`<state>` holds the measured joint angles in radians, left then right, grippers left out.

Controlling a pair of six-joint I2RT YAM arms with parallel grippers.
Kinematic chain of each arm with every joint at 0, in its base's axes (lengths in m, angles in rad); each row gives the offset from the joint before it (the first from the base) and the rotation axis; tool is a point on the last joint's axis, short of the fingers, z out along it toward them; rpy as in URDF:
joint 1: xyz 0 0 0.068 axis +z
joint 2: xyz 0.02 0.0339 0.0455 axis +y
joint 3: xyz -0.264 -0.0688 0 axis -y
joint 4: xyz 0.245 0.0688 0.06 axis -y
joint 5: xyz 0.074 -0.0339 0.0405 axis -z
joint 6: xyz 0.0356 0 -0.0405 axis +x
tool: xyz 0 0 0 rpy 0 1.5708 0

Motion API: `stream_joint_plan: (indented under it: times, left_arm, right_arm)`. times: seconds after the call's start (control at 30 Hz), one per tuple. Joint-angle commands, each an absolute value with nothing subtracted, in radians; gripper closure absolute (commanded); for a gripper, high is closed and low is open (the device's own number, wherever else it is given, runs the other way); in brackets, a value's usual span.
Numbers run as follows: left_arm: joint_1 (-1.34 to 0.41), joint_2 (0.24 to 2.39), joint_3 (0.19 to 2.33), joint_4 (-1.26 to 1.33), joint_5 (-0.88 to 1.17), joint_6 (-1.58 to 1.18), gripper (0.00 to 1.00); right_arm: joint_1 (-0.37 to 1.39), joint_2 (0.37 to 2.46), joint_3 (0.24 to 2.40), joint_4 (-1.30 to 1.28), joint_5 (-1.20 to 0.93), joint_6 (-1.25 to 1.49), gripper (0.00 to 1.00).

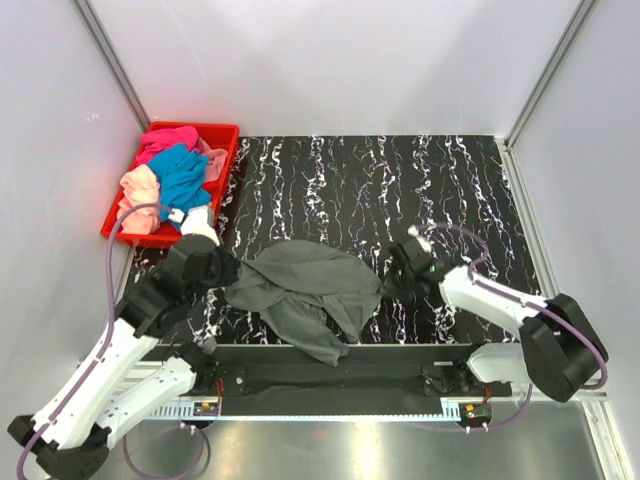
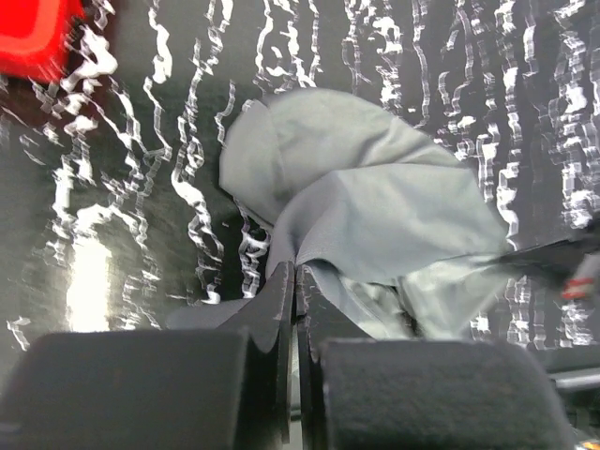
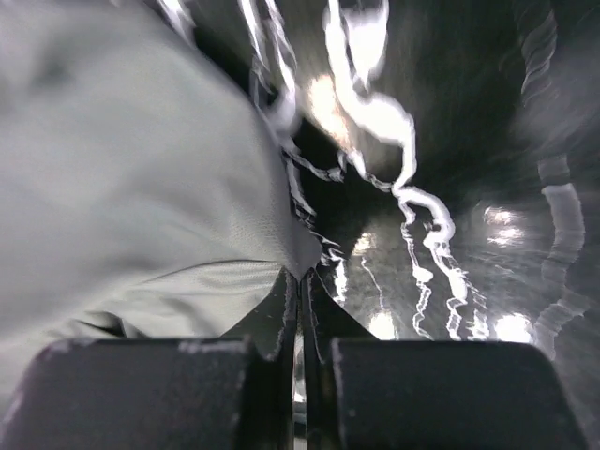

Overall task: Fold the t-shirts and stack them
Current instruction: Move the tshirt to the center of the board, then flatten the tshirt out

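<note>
The dark grey t-shirt [image 1: 310,290] lies crumpled on the table [image 1: 400,180], to the near right of the red crate [image 1: 226,160]. That crate holds the pink t-shirt [image 1: 168,140], the teal t-shirt [image 1: 182,175] and the peach t-shirt [image 1: 140,185] in a loose heap.

The left hand [image 2: 292,279] is clamped tight on the grey shirt's edge nearest the crate, with cloth bunched up around its tips. The right hand [image 3: 302,279] is pinched closed on a corner of the edge farthest from the crate. Only a thin sliver of fabric sits between its fingers.

The step in hand looks like spreading the shirt flat before any fold is made. To do it well, both hands should lift a little so the cloth clears the table. Then one draws towards the crate and the other away from it, at an even pace, so the wrinkles pull out and the shirt does not drag as a lump.

The right hand's hold looks shallow, so a hard tug could slip that corner free; gentle tension is safer. A loose flap hangs on the side of the shirt away from the crate, towards the arm bases. It needs to drop open, not tuck under, so a small shake or a higher lift may help. Lay the shirt down square to the table edge, short of the crate, so that both hands have room to fold.
</note>
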<state>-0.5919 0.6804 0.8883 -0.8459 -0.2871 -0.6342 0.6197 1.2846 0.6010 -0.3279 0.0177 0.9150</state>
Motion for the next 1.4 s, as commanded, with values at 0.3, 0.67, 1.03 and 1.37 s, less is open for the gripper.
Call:
stream_joint_plan:
  times: [0.3,0.67,1.03,1.37]
  left_arm:
    - [-0.592,1.084,1.735,-0.851,-0.318,-0.285,1.0]
    - [-0.594,1.049,1.241,-0.799,0.026,-0.37,1.0]
    - [-0.594,1.261,0.796,-0.549,0.032,-0.508,1.0]
    - [-0.594,1.348,0.906,-0.549,-0.144,-0.511,0.59]
  right_arm:
    - [0.604,1.074,1.771,-1.017,0.649,0.505,1.0]
    - [0.604,0.876,1.515,-1.197,0.531,0.58,1.0]
    - [0.606,0.886,0.902,-0.962,0.327,0.793,1.0]
    - [0.6,1.163,0.943,-0.887,0.452,0.83,1.0]
